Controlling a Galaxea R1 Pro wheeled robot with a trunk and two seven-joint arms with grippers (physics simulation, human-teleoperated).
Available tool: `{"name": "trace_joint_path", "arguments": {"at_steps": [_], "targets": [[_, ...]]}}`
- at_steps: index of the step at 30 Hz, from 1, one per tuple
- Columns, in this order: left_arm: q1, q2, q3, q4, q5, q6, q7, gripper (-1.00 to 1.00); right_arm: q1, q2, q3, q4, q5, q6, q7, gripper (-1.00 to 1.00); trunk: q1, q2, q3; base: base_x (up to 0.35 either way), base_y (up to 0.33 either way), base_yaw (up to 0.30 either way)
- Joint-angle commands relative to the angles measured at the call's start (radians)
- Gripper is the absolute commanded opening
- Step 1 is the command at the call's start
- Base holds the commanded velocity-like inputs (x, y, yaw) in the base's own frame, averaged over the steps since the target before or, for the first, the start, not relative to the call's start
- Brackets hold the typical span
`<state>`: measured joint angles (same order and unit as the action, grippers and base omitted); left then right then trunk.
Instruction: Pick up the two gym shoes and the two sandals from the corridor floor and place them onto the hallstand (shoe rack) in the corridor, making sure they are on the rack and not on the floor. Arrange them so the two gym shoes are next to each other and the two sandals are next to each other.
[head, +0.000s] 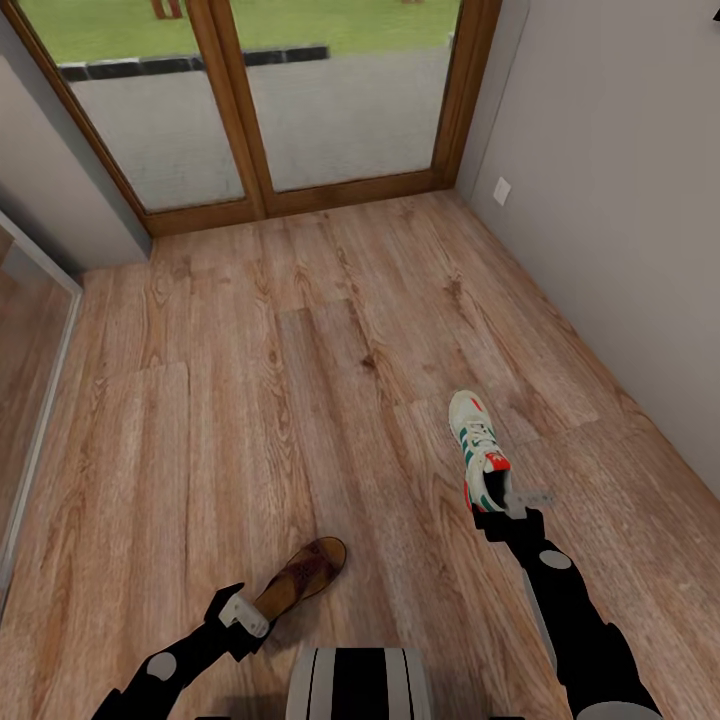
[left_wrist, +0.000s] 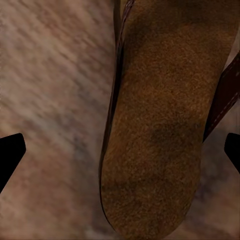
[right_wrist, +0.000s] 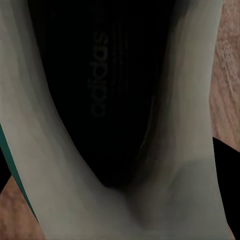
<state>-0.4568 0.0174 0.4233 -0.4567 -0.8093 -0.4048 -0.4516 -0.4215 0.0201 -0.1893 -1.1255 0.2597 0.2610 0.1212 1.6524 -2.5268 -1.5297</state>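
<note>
One gym shoe (head: 478, 450), white with green stripes and a red heel, is held up off the corridor floor (head: 300, 380) at the right, toe pointing away. My right gripper (head: 505, 510) is at its heel. In the right wrist view the shoe's dark inside (right_wrist: 100, 90) is very close, and a black finger (right_wrist: 227, 180) lies against its side. One brown sandal (head: 305, 575) lies on the floor at the lower left. My left gripper (head: 245, 615) is open at its heel end, and its fingertips (left_wrist: 10, 152) stand wide apart on either side of the tan insole (left_wrist: 160, 135). The hallstand is out of view.
A wood-framed glass door (head: 260, 110) closes the far end of the corridor. A grey wall (head: 620, 220) with a white socket (head: 501, 190) runs along the right. A mirrored panel (head: 25, 350) stands at the left. Bare plank floor lies between the shoes and the door.
</note>
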Motion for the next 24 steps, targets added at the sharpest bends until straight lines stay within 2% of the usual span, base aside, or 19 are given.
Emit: {"name": "trace_joint_path", "arguments": {"at_steps": [1, 9, 15, 22, 24], "targets": [[-0.001, -0.001, 0.008, 0.000, -0.009, -0.006, -0.006, 1.00, 0.000, 0.001, -0.005, -0.002, 0.010, 0.004, 0.009, -1.00, 0.000, 0.000, -0.001, 0.000, 0.000, 0.000], [-0.002, 0.001, 0.009, -0.005, -0.008, -0.005, -0.006, 1.00, 0.000, 0.001, -0.005, -0.002, 0.010, 0.003, 0.009, -1.00, 0.000, 0.000, -0.001, 0.000, 0.000, 0.000], [-0.002, 0.001, 0.009, -0.006, -0.008, -0.005, -0.005, 1.00, 0.000, 0.002, -0.008, -0.002, 0.009, 0.003, 0.009, -1.00, 0.003, -0.002, -0.024, 0.000, 0.000, 0.000], [-0.002, 0.000, 0.009, -0.007, -0.010, -0.005, -0.005, 1.00, 0.000, 0.001, -0.007, -0.002, 0.009, 0.004, 0.009, -1.00, 0.003, -0.002, -0.032, 0.000, 0.000, 0.000], [-0.002, 0.001, 0.009, -0.007, -0.009, -0.005, -0.005, 1.00, 0.000, 0.002, -0.008, -0.002, 0.009, 0.004, 0.009, -1.00, 0.003, -0.002, -0.041, 0.000, 0.000, 0.000]]}}
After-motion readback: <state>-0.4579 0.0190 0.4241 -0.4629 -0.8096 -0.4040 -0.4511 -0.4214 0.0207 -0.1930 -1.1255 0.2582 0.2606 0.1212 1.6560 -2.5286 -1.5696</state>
